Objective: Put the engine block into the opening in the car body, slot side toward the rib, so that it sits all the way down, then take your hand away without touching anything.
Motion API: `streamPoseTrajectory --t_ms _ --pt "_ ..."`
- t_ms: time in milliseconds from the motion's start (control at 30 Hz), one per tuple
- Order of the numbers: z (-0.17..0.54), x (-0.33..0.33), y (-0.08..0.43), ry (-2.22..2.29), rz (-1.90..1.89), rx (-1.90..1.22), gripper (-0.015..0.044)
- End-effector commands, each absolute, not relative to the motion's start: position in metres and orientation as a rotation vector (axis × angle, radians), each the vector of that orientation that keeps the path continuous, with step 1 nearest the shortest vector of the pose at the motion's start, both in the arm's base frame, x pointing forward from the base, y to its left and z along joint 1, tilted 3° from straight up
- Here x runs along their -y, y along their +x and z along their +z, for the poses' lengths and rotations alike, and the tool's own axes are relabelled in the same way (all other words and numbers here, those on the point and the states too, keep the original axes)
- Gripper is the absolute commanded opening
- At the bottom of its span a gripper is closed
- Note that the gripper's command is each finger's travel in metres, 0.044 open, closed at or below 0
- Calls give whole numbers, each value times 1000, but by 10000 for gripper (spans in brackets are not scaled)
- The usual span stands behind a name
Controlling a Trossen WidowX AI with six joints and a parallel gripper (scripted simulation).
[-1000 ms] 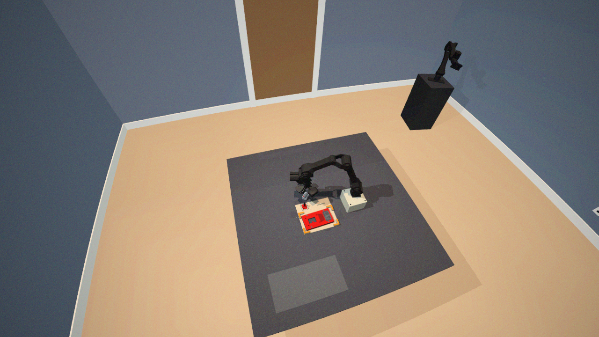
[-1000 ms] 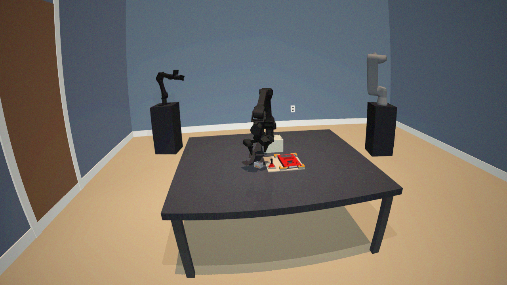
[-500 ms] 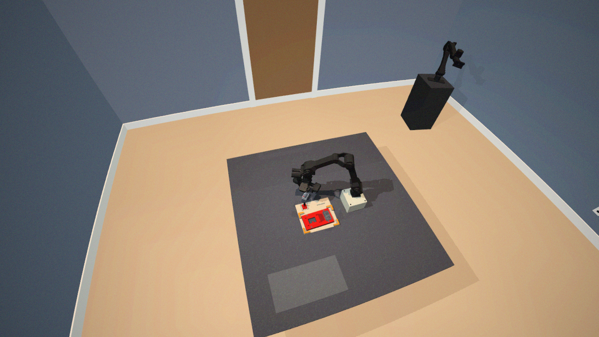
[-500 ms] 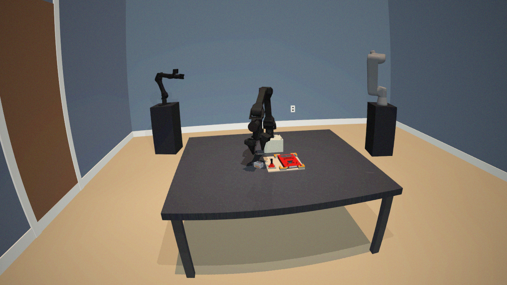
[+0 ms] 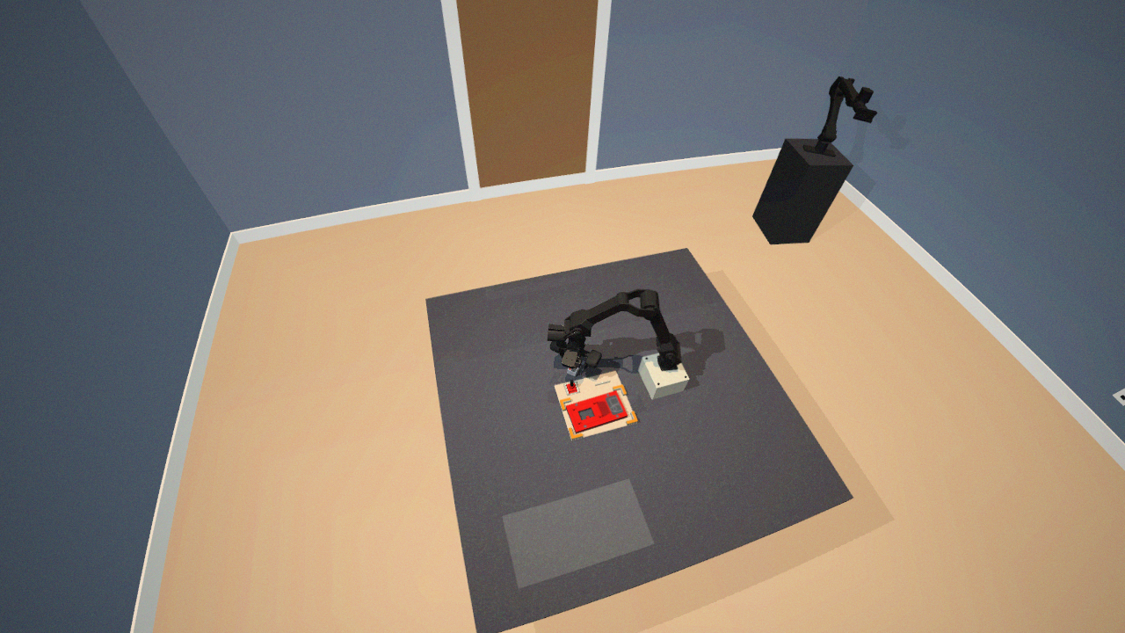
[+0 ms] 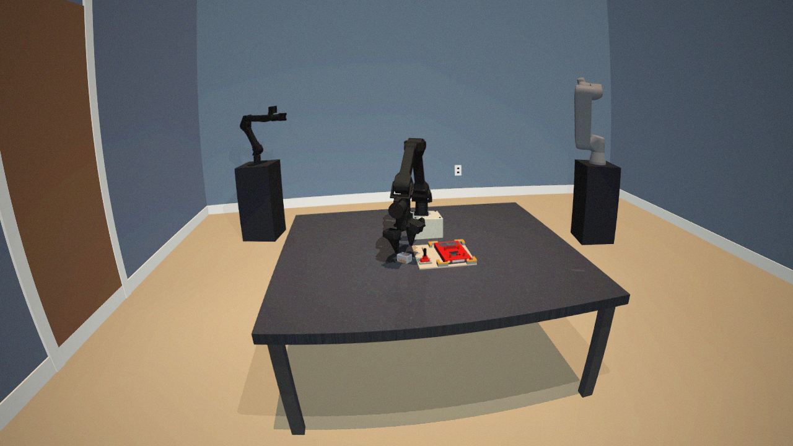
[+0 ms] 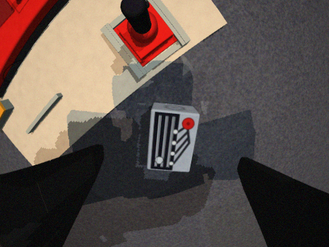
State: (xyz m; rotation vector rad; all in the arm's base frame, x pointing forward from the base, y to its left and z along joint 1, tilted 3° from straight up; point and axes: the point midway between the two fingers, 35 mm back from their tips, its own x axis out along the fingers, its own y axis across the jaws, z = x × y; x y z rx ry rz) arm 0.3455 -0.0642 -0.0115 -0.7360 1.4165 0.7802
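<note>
The grey engine block [image 5: 573, 371] [image 6: 404, 257] [image 7: 173, 140] lies on the dark table just off the board's edge. Its top shows black slots on the left and a red disc at the upper right in the wrist view. My gripper [image 6: 404, 249] [image 7: 173, 158] is open and empty above the block, with one finger to each side of it in the wrist view. The red car body [image 5: 601, 406] [image 6: 443, 252] [image 7: 14, 31] sits in orange-cornered holders on the cream board [image 5: 609, 377] [image 6: 419, 251] [image 7: 68, 51]. Its opening [image 5: 585, 413] is empty; most of the body is out of the wrist view.
A red piece with an upright black knob [image 5: 571, 388] [image 6: 424, 259] [image 7: 151, 44] stands in a grey frame on the board, close to the block. A thin grey bar [image 7: 44, 113] lies on the board. The pale arm base [image 5: 664, 381] [image 6: 432, 227] stands behind the board.
</note>
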Motion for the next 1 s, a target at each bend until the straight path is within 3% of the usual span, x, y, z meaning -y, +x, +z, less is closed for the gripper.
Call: streamPoseTrajectory --t_ms 0,600,967 --pt "-18 64 345 -738 787 -1414 440" --pt "-44 63 346 -738 787 -1414 440" --pt "-44 63 346 -738 787 -1414 151"
